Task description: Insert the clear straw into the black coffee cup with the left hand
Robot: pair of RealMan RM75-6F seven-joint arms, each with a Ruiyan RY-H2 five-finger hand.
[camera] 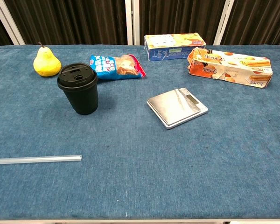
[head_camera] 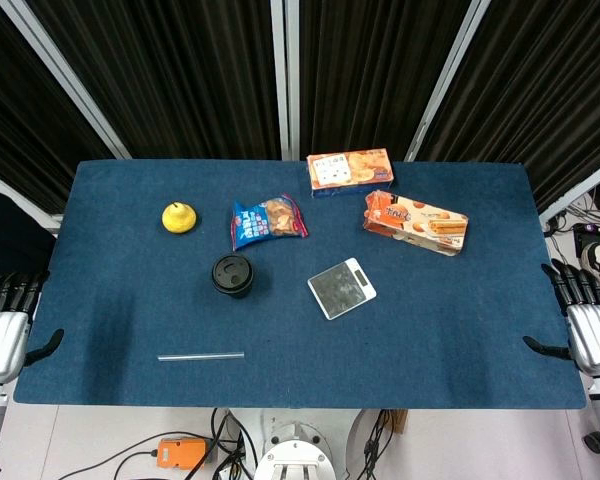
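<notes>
The black coffee cup [head_camera: 232, 276] [camera: 78, 88] stands upright with its lid on, left of the table's middle. The clear straw [head_camera: 201, 356] [camera: 35, 160] lies flat near the front edge, in front of the cup and apart from it. My left hand [head_camera: 2, 322] hangs off the table's left edge with fingers apart and nothing in it. My right hand [head_camera: 585, 318] sits likewise off the right edge, fingers spread, holding nothing. Neither hand shows in the chest view.
A yellow pear [head_camera: 179, 217] [camera: 46, 61] and a blue snack bag [head_camera: 268, 221] [camera: 115, 66] lie behind the cup. A silver scale [head_camera: 342, 288] [camera: 177, 107] sits mid-table. Two biscuit boxes [head_camera: 349, 171] [head_camera: 416, 222] lie at the back right. The blue tablecloth [head_camera: 460, 330] covers the table.
</notes>
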